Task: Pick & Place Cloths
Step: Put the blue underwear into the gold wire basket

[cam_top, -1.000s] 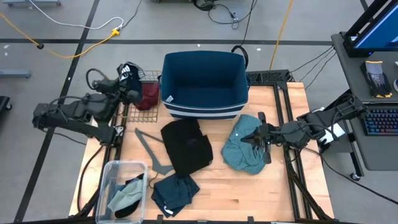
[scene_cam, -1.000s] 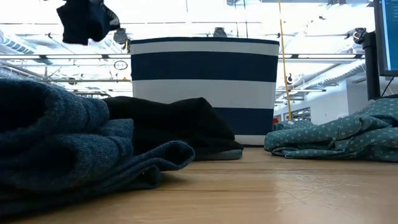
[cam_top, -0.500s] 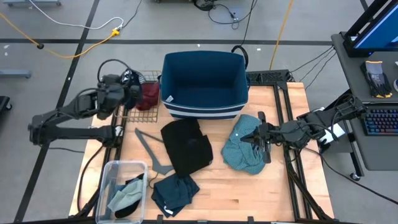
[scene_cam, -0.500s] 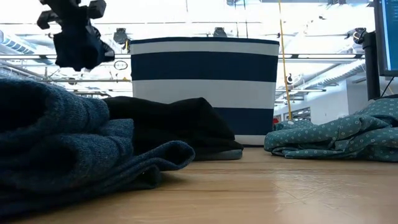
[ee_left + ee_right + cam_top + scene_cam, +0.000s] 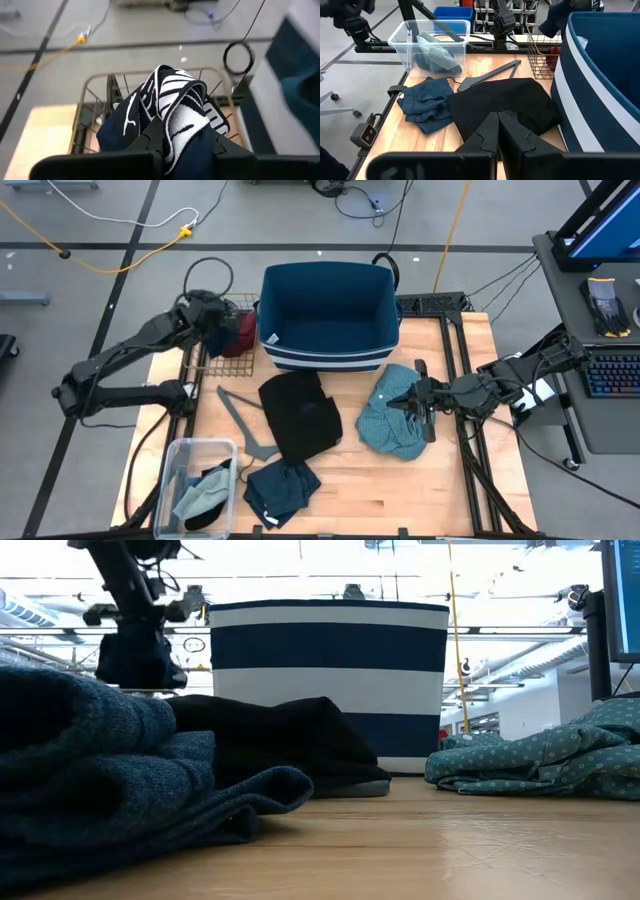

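Observation:
My left gripper is shut on the navy cloth with white print and stands over the wire basket at the table's far left; the maroon cloth lies in that basket. My right gripper is shut above the teal checked cloth, and I cannot tell whether it touches it. The black cloth lies flat mid-table. The dark teal cloth lies near the front edge. The pale green cloth sits in a clear box. My left gripper pinches a bunched fold of the navy cloth between its two fingers, coming from above. The cloth hangs below the fingers over the wire basket; whether its lower end touches the basket cannot be told.
The blue-and-white striped bin stands open at the far middle of the table. A grey clothes hanger lies left of the black cloth. Bare wood shows at the table's near right corner.
My left gripper has come down with the navy cloth and shifted a little toward the striped bin, settling over the wire basket. The cloth has stayed held and now hangs much lower in the low view.

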Controlling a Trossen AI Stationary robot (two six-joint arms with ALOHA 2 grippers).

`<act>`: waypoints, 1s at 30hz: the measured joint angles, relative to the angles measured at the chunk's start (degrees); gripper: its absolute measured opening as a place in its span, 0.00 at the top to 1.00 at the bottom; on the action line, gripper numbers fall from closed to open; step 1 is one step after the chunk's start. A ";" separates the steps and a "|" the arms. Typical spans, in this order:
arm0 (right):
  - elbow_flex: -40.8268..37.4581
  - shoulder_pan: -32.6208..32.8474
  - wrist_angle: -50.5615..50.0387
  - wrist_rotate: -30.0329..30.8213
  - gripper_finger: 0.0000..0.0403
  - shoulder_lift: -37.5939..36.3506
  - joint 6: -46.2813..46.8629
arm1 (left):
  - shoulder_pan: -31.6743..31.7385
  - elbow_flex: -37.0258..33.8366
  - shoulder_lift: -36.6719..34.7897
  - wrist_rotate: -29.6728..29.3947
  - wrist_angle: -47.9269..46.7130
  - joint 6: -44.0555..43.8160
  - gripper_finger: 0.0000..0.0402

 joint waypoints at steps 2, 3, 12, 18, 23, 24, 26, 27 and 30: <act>0.00 0.00 0.00 0.00 1.00 0.00 0.02 | 2.79 0.00 1.52 3.07 0.14 -0.08 0.89; 0.00 0.00 0.00 0.00 1.00 0.00 0.02 | 4.13 0.00 2.34 4.57 0.30 -0.22 0.89; 0.00 0.00 -0.02 -0.04 1.00 0.00 0.02 | 11.74 0.00 8.69 17.62 1.60 -1.07 0.89; 0.00 0.00 -0.02 -0.03 1.00 0.00 0.03 | 14.27 0.00 11.92 20.58 1.58 -1.95 0.89; 0.00 0.00 -0.02 -0.02 1.00 0.00 0.04 | 16.10 0.00 13.66 21.84 1.57 -2.14 0.89; 0.00 0.00 -0.02 -0.02 1.00 0.00 0.04 | 16.46 0.00 13.91 22.51 1.56 -2.15 0.89; 0.00 0.00 -0.02 -0.02 1.00 0.00 0.04 | 17.06 0.00 14.37 23.88 1.58 -2.14 0.89; 0.00 0.00 -0.02 -0.02 1.00 0.00 0.04 | 17.26 0.00 14.61 24.04 1.57 -2.14 0.87; 0.00 0.00 -0.02 -0.02 1.00 0.00 0.04 | 17.57 0.00 14.67 24.14 1.58 -3.22 0.80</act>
